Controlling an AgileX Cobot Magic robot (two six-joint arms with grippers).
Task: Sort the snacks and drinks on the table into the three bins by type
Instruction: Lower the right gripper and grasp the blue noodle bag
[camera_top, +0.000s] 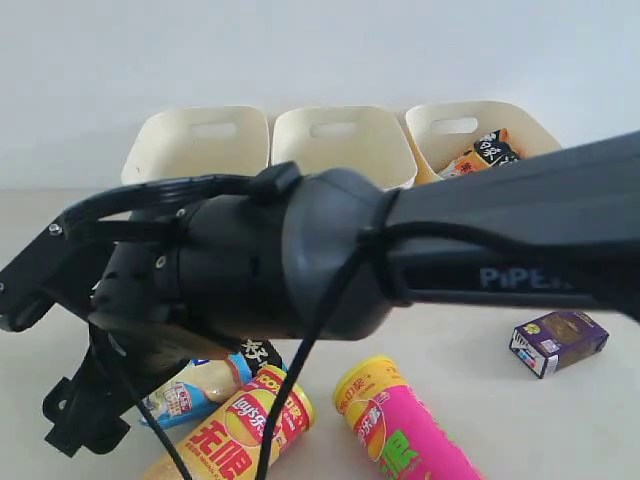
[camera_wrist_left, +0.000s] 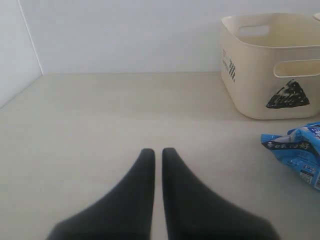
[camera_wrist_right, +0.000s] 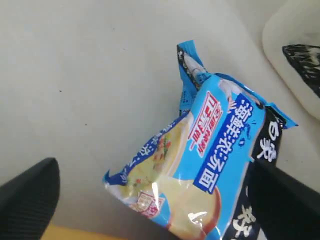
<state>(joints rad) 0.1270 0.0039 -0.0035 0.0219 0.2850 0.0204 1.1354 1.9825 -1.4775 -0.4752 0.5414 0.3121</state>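
My right gripper is open, one finger on each side of the blue packet, which lies on the table. My right arm crosses the exterior view and hides part of that packet. Beside it lie the yellow-red tube and the pink-green tube. A dark purple carton sits at the right. Three cream bins stand at the back, and the right one holds the orange packet. My left gripper is shut and empty over bare table.
The left wrist view shows the triangle-marked bin and an end of the blue packet off to one side. A bin corner with a black mark lies just beyond the packet in the right wrist view. A white wall runs behind the bins.
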